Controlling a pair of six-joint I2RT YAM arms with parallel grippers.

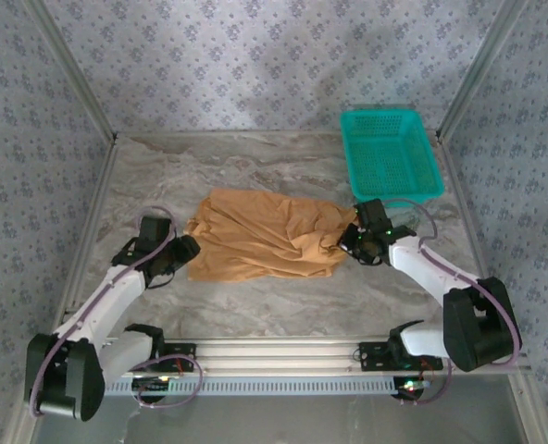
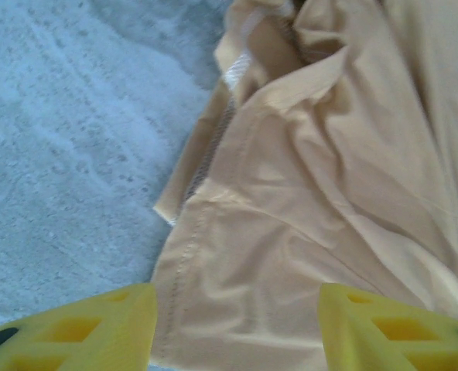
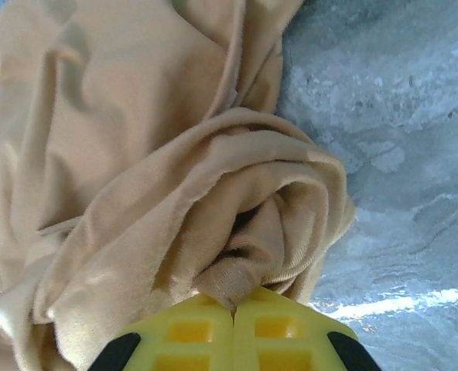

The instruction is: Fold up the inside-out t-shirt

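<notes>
Grasping step: my right hand (image 3: 233,308) pinched the t-shirt (image 1: 255,245) at its right end (left hand (image 2: 237,321) stood open); a left grip seemed due next.

The top external camera sits high above and behind the two arm bases. It faces forward and down over the whole grey marbled table (image 1: 255,301), from a distance. The tan-orange cotton t-shirt (image 1: 260,245) lies mid-frame and the teal perforated plastic basket (image 1: 390,153) at far right.

The left wrist camera rides just behind the yellow-fingered left gripper (image 2: 237,325). It looks down from very close at the shirt's left edge and the bare table beside it.

The right wrist camera, just behind the right gripper (image 3: 233,318), is equally close over the shirt's bunched right end.

Each wrist view shares its end of the shirt with the overhead view.
</notes>
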